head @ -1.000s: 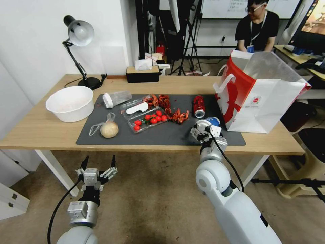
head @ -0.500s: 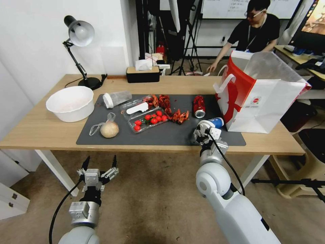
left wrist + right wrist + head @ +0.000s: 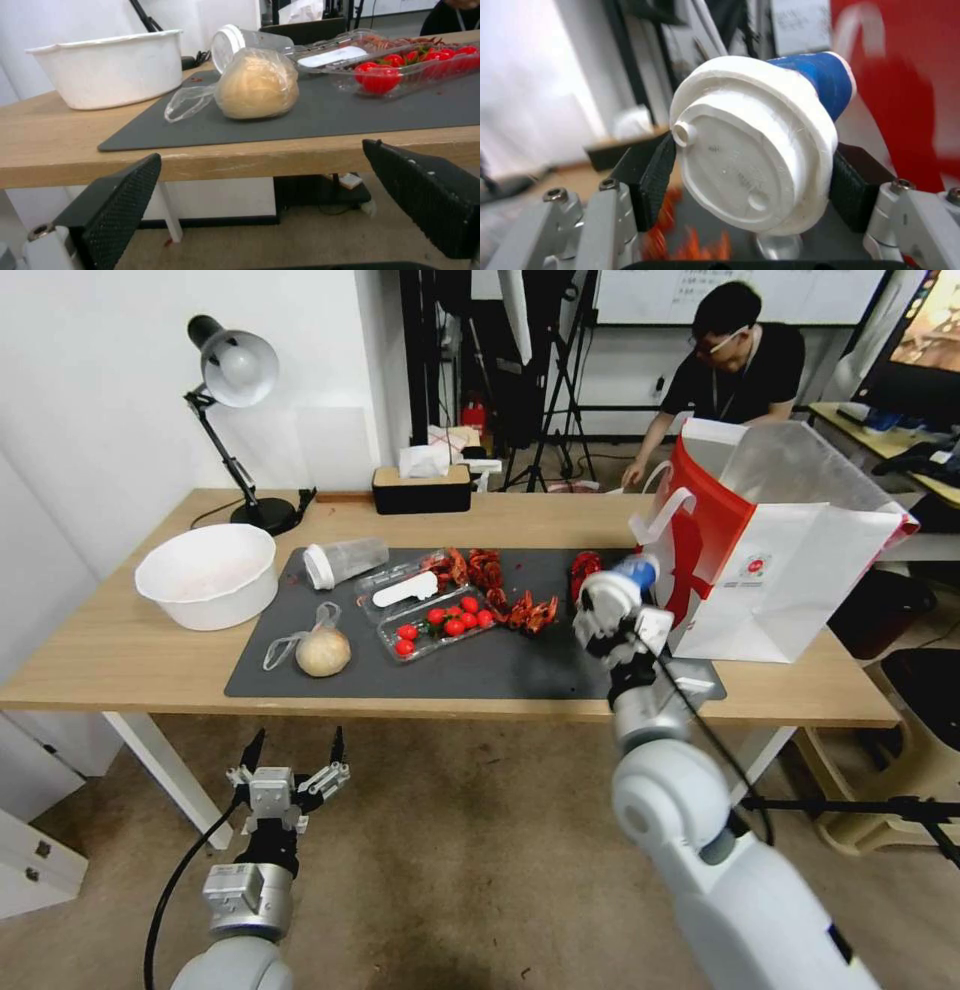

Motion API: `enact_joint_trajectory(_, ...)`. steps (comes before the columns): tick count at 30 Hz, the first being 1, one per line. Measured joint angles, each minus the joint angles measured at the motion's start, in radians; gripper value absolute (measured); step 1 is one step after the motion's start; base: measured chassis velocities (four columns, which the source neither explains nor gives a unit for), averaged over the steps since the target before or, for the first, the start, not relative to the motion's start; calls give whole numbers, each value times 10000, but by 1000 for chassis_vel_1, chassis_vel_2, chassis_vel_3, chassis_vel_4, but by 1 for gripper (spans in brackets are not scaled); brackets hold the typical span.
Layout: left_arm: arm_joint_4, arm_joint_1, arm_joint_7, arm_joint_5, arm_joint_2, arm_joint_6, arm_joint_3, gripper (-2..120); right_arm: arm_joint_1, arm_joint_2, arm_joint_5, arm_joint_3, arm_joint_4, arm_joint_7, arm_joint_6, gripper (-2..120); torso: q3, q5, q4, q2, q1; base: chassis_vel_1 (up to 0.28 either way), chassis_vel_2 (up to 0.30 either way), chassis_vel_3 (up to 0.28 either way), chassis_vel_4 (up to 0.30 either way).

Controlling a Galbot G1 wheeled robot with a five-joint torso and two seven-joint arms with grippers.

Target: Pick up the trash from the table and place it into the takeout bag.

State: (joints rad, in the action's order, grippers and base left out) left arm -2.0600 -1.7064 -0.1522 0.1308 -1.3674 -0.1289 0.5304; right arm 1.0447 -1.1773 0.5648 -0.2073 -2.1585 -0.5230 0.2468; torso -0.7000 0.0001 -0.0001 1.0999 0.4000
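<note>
Right of centre in the head view, the right gripper (image 3: 607,610) has its jaws clamped on the lidded blue-white paper cup (image 3: 632,571), held clear of the dark mat (image 3: 500,668) and just beside the red side of the takeout bag (image 3: 775,560), which stands at the right end of the table (image 3: 110,655). The red soda can (image 3: 583,563) seems to lie just behind the gripper, mostly hidden. At lower left the left gripper (image 3: 292,748) hangs below the table edge, jaws spread wide and holding nothing, facing the bagged bun (image 3: 257,84), with the clear plastic cup (image 3: 343,561) lying farther back on the mat.

The takeout bag (image 3: 775,570) stands open-topped at the table's (image 3: 120,655) right end, its red side wall just beside the raised blue-white paper cup (image 3: 633,570); crayfish shells (image 3: 500,585) litter the mat (image 3: 500,665) to the left.
</note>
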Motion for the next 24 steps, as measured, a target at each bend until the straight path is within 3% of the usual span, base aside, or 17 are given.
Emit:
enact_joint_trajectory(6, 54, 38, 0, 4, -17, 0, -5, 100, -1047, 539, 1224, -858, 152, 1235, -875, 63, 0, 0, 1, 0, 0, 0, 0, 0, 0)
enact_joint_trajectory(9, 55, 51, 0, 9, -17, 0, -1, 100, -1428, 716, 1567, -1092, 287, 1360, -965, 63, 0, 0, 2, 0, 0, 0, 0, 0, 0)
enact_joint_trajectory(24, -11, 39, 3, 86, 29, 6, -9, 100, -2473, 2330, 2683, -2462, 1002, 205, -536, 63, 1, -1, -1, 0, 0, 0, 0, 0, 0)
